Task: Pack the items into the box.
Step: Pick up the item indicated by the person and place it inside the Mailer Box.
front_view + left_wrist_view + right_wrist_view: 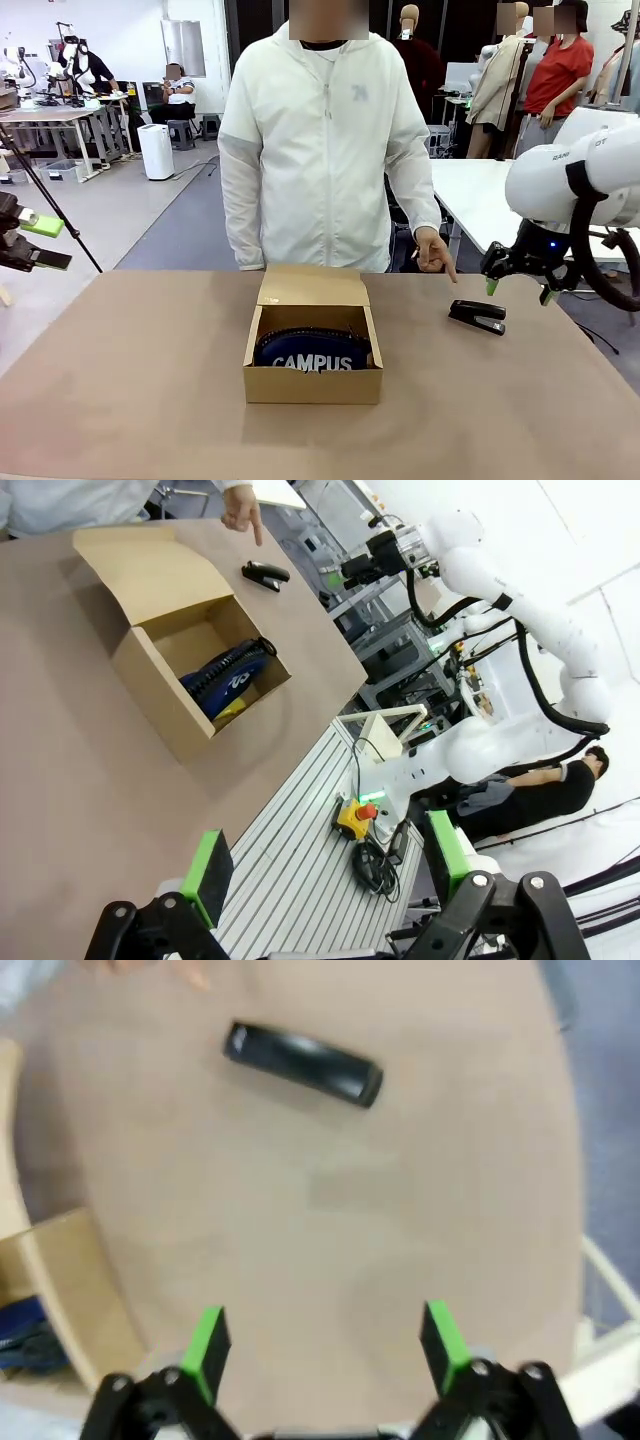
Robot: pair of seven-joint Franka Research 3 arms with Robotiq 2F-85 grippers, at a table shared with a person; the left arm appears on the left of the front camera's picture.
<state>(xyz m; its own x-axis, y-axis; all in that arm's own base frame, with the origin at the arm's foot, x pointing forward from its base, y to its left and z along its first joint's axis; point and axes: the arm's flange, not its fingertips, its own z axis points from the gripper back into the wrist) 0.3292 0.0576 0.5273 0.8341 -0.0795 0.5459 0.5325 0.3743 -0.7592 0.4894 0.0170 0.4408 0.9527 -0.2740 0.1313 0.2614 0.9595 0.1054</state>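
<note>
Hovered right gripper (519,291), released and empty, near stapler (477,317) for pickup; parked left gripper (328,865) released; found pencil case (312,352) in box (312,386).

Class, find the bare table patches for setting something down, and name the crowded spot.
Widest: the table left of the box, out to the left edge. Also the strip between box and near edge. Crowded: far right, where the stapler, the person's hand and the open right gripper cluster; the box already holds the pencil case.

White R arm (560,180), blk cable (585,262), blk R hand (519,291) w/ green pads (492,287), person's white zip jacket (320,150)
</note>
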